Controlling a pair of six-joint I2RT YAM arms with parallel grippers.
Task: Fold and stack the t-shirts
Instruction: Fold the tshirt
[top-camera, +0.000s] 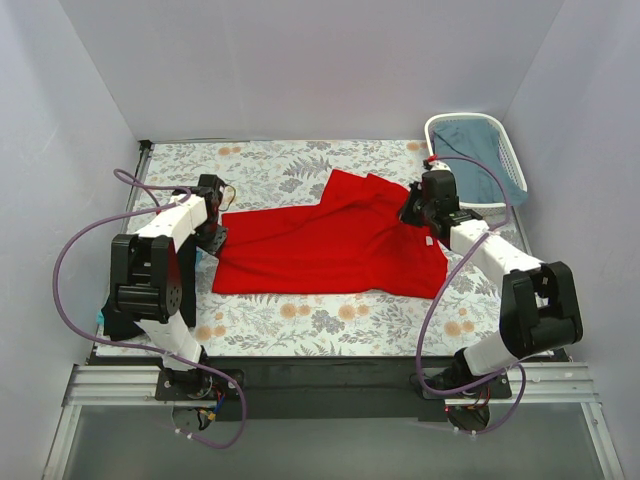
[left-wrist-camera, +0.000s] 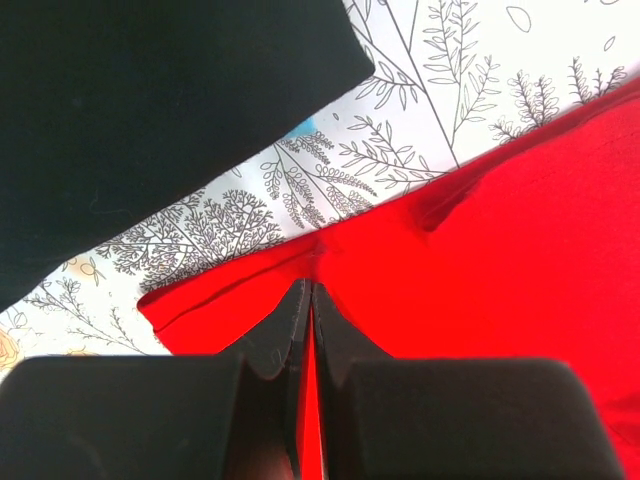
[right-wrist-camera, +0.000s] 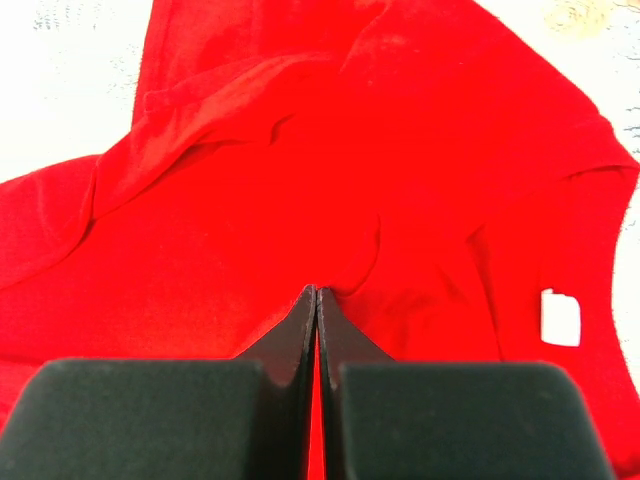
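The red t-shirt (top-camera: 335, 245) lies spread and rumpled across the middle of the table, its white neck label (right-wrist-camera: 560, 318) showing near the right arm. My left gripper (top-camera: 217, 238) sits at the shirt's left edge, shut, with red cloth pinched and puckered at its tips (left-wrist-camera: 308, 285). Over on the shirt's right side, near the collar, my right gripper (top-camera: 408, 213) is shut on a small fold of the red cloth (right-wrist-camera: 316, 290). The black t-shirt (left-wrist-camera: 150, 120) fills the upper left of the left wrist view, lying flat just beyond the red shirt's edge.
A white basket (top-camera: 505, 150) holding blue cloth (top-camera: 475, 150) stands at the back right corner. The table wears a floral patterned cover (top-camera: 300, 320). White walls close in the back and both sides.
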